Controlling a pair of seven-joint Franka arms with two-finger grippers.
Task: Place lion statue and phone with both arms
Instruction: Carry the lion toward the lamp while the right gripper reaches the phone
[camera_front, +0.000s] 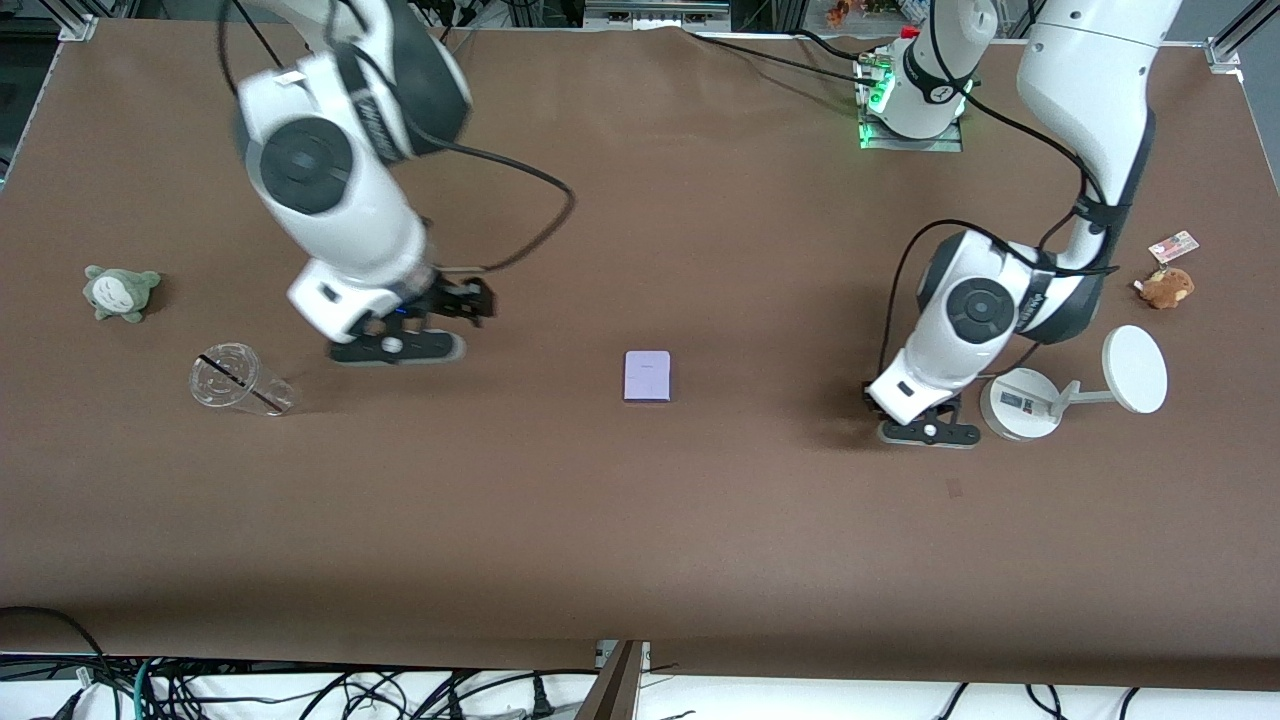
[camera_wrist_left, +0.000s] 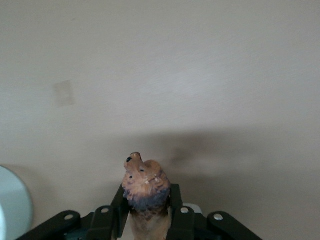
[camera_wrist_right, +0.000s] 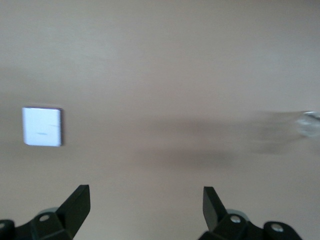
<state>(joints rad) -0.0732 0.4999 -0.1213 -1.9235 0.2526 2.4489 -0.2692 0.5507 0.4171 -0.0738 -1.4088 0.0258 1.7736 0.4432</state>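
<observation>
Lion statue (camera_wrist_left: 146, 192) is clamped between the closed fingers of the left tool (camera_front: 928, 432), head sticking out past the fingertips; only the left wrist view shows it, in the front view the arm's wrist hides it. Left tool sits low over the desk (camera_front: 640, 520), right beside the white round-based stand (camera_front: 1030, 402) with its disc, toward the left arm's end. Can't tell whether the statue touches the desk yet.

Phone (camera_front: 647, 376) lies flat on the desk mid-way between the two tools, well apart from both, nothing touching it. In the right wrist view it shows as a pale slab (camera_wrist_right: 42, 127) ahead of the tool and off to one side.

Right tool (camera_front: 400, 345) is wide open and holds nothing, hovering above the desk near the clear plastic cup (camera_front: 240, 380) standing upright. The arm looks motion-blurred, so probably travelling.

Progress, as a judgement: statue is grasped but not released, so the statue half is under way, not done. Phone half not started: no grasp yet. Left to do: left tool sets the statue down and lets go; right tool has to get over the phone, close on it, and place it.

Grey-green plush (camera_front: 120, 291) and brown plush (camera_front: 1166, 287) sit at the desk's ends, uninvolved.
</observation>
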